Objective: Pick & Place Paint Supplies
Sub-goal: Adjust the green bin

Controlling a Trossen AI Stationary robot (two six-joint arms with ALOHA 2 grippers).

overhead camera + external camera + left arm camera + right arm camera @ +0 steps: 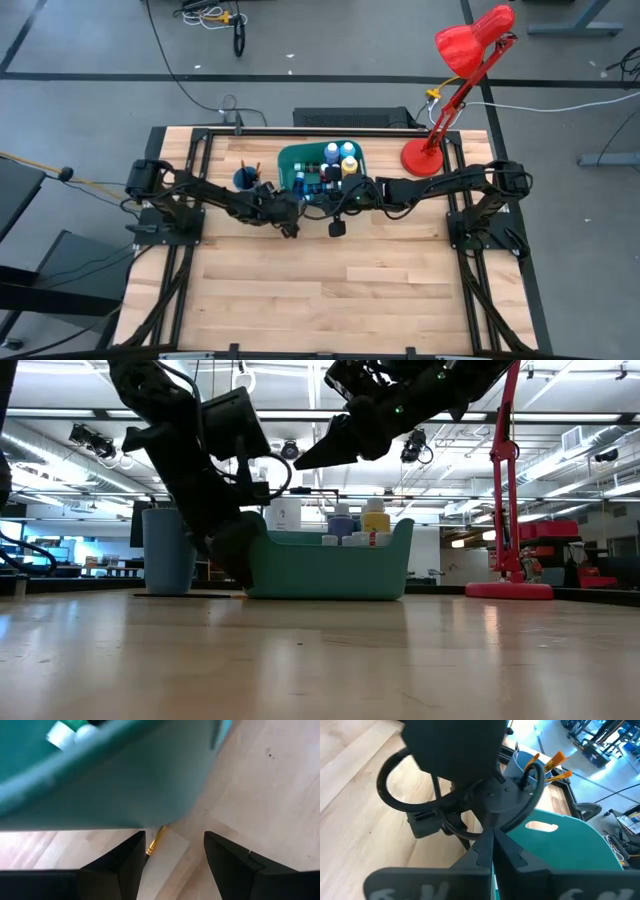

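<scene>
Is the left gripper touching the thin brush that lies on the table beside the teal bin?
Apart. In the left wrist view the brush lies on the table between the open fingers of the left gripper, and bare wood shows between it and the nearer finger.

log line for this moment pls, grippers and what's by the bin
left gripper: open, low at bin wall, over brush on table | right gripper: shut, raised over bin | bottles: in bin

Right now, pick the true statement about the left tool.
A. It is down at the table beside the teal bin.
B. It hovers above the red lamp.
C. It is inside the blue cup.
A: the left tool stands open at the wood table, against the teal bin.
</scene>
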